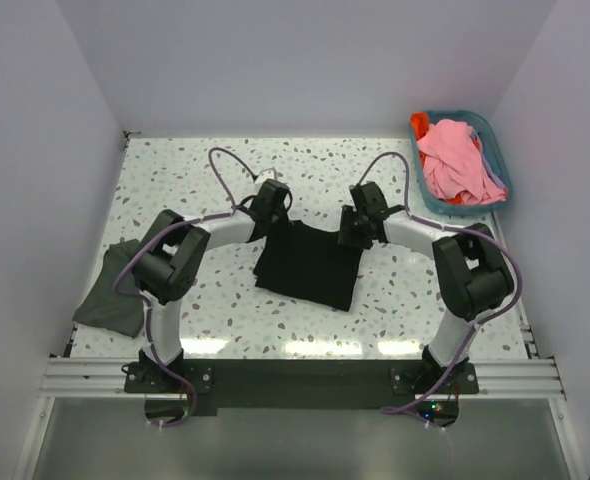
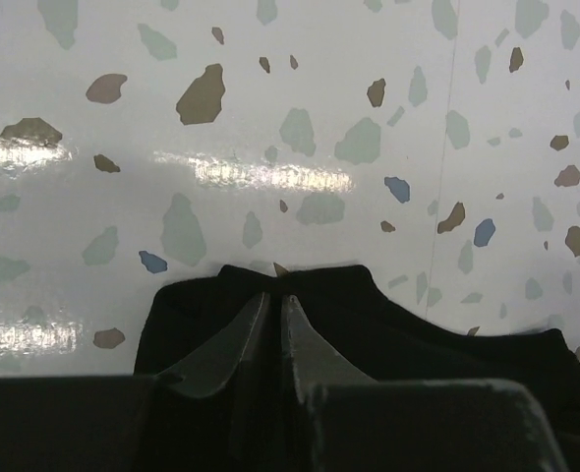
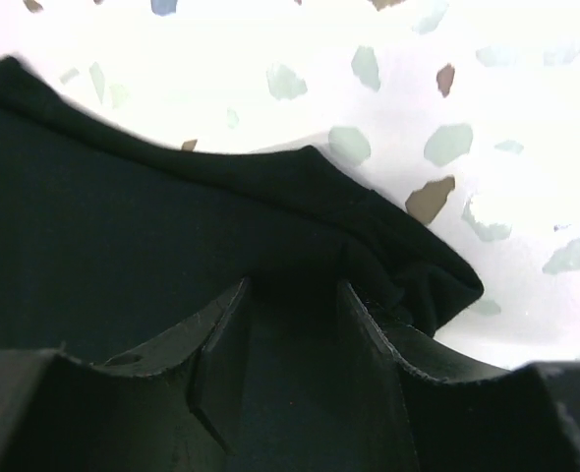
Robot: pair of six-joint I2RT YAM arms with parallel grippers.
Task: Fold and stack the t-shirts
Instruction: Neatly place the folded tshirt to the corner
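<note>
The black t-shirt [image 1: 307,266] lies partly folded on the table's middle. My left gripper [image 1: 272,207] is at its far left corner, and the left wrist view shows the jaws [image 2: 278,295] shut on the black fabric edge [image 2: 408,324]. My right gripper [image 1: 359,226] is at the far right corner. In the right wrist view it [image 3: 292,287] is open, with its fingers spread over the black cloth [image 3: 123,197]. A dark grey t-shirt [image 1: 110,290] lies at the table's left edge. A pink t-shirt [image 1: 455,160] and an orange-red one [image 1: 420,124] lie in the basket.
The teal plastic basket [image 1: 497,140] stands at the far right corner. The speckled table [image 1: 195,170] is bounded by white walls at the left, back and right. The arm bases sit on the rail along the near edge [image 1: 295,378].
</note>
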